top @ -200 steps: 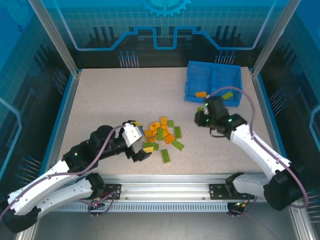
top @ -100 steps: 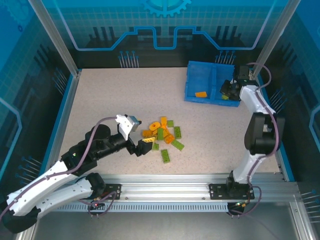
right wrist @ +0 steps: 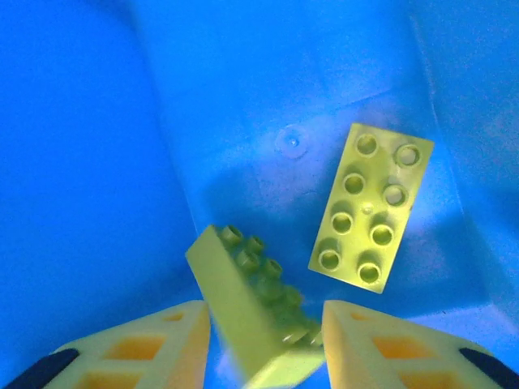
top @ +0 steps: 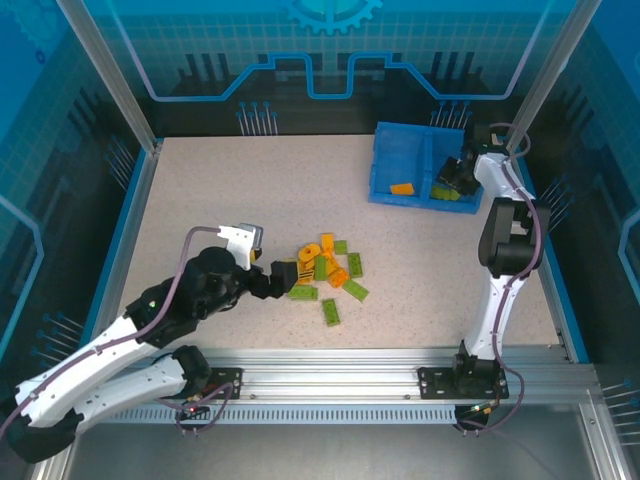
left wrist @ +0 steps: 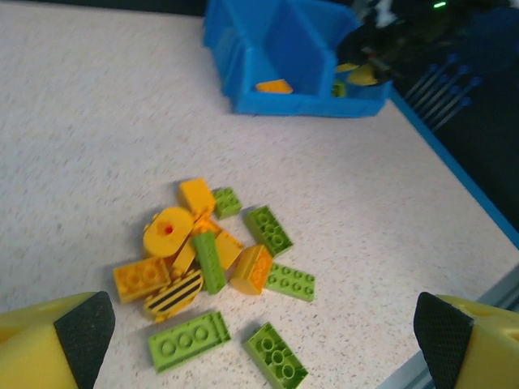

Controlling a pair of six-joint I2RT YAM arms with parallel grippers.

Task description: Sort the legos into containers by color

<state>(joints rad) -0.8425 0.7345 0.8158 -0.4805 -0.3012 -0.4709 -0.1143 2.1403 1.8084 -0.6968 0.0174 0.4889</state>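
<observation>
- Right gripper (right wrist: 261, 328) is seen inside the blue bin (right wrist: 105, 121), a tilted green brick (right wrist: 243, 308) between its fingers; a grip cannot be confirmed.
- Left gripper (left wrist: 263, 332) is spread wide by the loose legos (left wrist: 212, 259).

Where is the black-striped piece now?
In the left wrist view, the striped piece sits lower left in the pile, beside an orange brick and above a green brick.

Bright, even light from above; faint shadows on the speckled beige desk (top: 250, 200). The tilted pale-green studded plastic brick (right wrist: 251, 308) blurs.
</observation>
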